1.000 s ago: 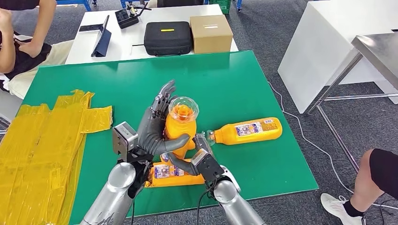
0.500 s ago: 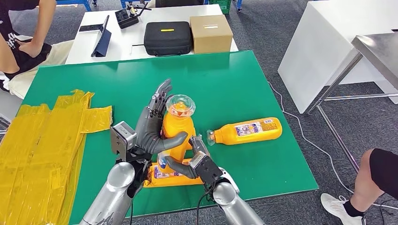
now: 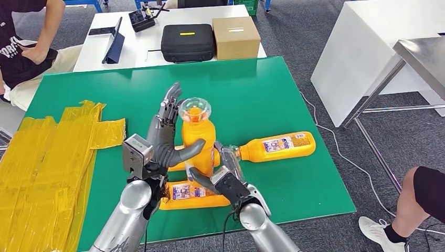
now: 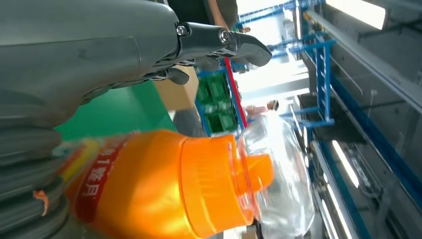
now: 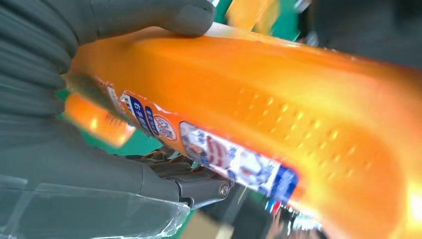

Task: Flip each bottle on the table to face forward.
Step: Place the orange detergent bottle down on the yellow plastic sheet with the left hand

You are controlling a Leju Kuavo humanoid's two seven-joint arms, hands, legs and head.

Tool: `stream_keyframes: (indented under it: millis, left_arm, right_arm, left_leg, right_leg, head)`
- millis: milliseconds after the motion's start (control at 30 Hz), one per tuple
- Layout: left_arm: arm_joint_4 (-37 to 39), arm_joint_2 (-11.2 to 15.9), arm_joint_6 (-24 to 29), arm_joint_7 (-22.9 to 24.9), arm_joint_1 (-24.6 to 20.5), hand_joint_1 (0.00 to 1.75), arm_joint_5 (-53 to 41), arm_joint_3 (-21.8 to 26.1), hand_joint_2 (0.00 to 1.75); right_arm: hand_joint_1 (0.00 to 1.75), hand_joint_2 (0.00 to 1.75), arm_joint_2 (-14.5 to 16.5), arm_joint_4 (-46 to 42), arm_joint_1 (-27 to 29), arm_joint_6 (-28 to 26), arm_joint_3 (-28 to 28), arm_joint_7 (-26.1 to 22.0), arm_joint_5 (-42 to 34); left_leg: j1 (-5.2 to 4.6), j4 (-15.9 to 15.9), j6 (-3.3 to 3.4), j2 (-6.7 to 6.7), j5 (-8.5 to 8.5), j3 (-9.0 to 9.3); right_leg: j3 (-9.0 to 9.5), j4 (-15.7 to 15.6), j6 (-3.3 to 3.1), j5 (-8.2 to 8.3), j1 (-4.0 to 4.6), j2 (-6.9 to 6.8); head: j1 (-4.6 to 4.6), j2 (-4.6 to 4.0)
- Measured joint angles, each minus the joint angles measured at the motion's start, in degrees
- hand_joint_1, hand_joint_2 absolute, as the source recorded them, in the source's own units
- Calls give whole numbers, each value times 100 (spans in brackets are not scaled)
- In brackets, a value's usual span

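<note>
Above the green table (image 3: 262, 89) an orange bottle (image 3: 199, 142) with a clear cap stands upright between both hands. My left hand (image 3: 163, 140) hooks its thumb across the bottle's body, with its fingers straight up beside the cap. My right hand (image 3: 218, 178) grips the bottle's lower part. Up close, the left wrist view has the bottle (image 4: 149, 189) against my left hand (image 4: 99, 50), and the right wrist view has my right hand (image 5: 59, 144) wrapped around the labelled bottle (image 5: 298, 124). A second bottle (image 3: 278, 146) lies on its side to the right. A third bottle (image 3: 191, 193) lies near the front edge.
Crumpled yellow plastic sheets (image 3: 47, 157) cover the table's left side. A black case (image 3: 187, 42) and a cardboard box (image 3: 236, 37) sit on a white table behind. One person (image 3: 21, 52) sits at the far left, and another person's leg (image 3: 425, 194) is at the right.
The held bottle has gone from tilted to upright and shifted slightly left and away from me. Both hands moved with it.
</note>
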Motion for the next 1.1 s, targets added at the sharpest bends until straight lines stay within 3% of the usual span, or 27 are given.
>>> stream_keyframes:
  millis: [167,300,1100]
  left_arm:
    - [0,2,90,33,21,0,-106,319,175]
    - [0,4,114,37,81,0,-138,537,175]
    - [425,76,66,-11,317,0,-28,865,175]
  right_arm:
    - [175,175,-166,-519,2,-304,-114,679,821]
    - [175,175,-243,-825,-6,-323,-240,895,1322]
    - [175,175,-520,-1116,-129,-426,-145,779,1496]
  left_leg:
    - [0,0,0,-1,0,0]
    - [1,0,0,-2,1,0]
    - [0,0,0,-3,0,-1]
  right_leg:
    - [0,0,0,0,0,-1]
    - [1,1,0,0,1,-2]
    - [-2,0,0,0,1,-5]
  head:
    - [1,1]
    - [1,0]
    - [0,0]
